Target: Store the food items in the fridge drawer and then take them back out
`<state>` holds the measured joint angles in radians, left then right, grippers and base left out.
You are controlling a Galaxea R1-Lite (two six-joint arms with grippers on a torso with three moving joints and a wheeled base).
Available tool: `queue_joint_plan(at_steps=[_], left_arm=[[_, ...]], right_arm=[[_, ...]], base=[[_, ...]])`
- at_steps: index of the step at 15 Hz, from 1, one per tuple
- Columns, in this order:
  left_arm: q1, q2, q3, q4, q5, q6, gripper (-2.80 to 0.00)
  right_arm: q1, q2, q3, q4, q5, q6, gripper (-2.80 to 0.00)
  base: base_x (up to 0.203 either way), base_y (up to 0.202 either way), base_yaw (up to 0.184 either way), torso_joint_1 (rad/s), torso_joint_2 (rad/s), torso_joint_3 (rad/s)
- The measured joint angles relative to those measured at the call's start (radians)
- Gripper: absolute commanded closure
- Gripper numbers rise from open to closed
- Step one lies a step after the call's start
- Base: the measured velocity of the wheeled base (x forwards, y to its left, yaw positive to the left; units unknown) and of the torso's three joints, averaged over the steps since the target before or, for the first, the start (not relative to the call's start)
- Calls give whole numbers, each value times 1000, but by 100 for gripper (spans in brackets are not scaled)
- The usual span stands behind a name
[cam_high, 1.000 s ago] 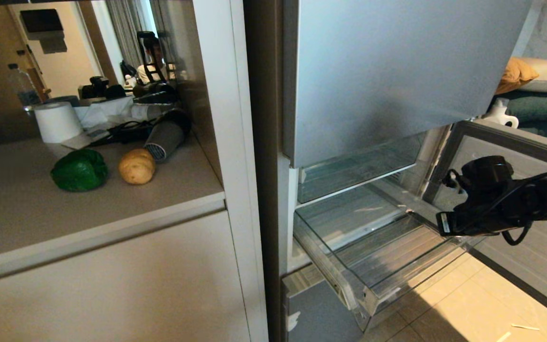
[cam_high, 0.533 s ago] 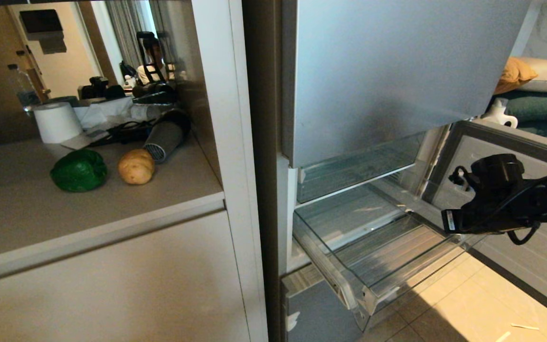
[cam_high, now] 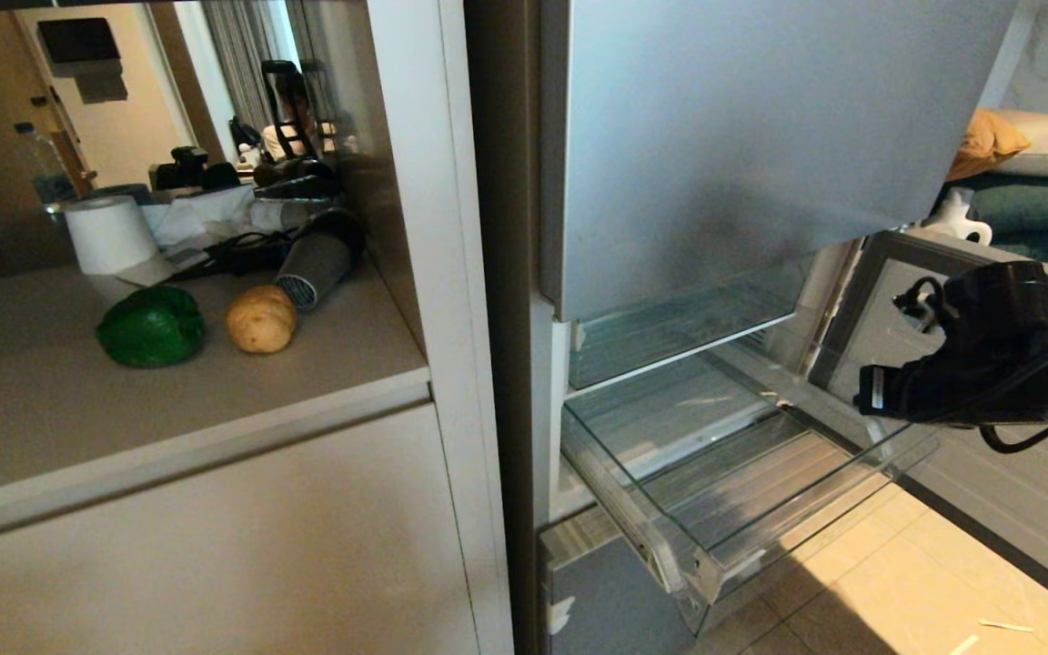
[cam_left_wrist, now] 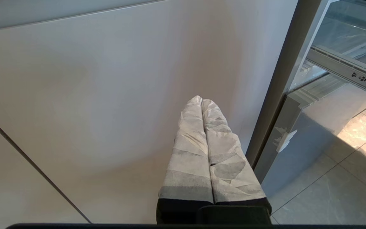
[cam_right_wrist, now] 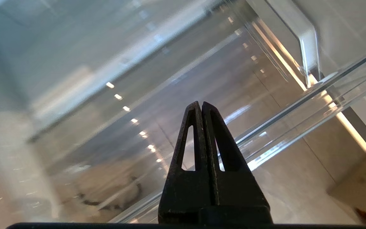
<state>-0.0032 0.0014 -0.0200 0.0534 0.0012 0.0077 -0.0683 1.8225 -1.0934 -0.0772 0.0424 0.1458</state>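
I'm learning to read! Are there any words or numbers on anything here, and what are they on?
No words or numbers here can be read.
White sticker on the right arm: too small to read.
Tiny dark marks on the fridge drawer rail: too small to read.
Green pepper, potato, hair dryer: no labels show.

Sunlight is cast on the floor tiles (cam_high: 897, 582); the counter (cam_high: 78, 409) is dimly lit; the right wrist view is blurred.
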Motion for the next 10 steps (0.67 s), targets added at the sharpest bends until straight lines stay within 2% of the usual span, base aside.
queue_joint_plan(at_steps=[2, 6, 10], left_arm=[[0, 0, 0, 0, 0, 0, 0], [0, 0, 0, 0, 0, 0, 0], [0, 0, 0, 0, 0, 0, 0]], right_arm=[[4, -75, 37, -1, 36, 6, 0], [48, -326, 182, -7, 186, 11, 0], [141, -621, 392, -4, 226, 28, 0]], base=[[0, 0, 0, 0, 0, 0], [0, 0, 0, 0, 0, 0], [0, 0, 0, 0, 0, 0]])
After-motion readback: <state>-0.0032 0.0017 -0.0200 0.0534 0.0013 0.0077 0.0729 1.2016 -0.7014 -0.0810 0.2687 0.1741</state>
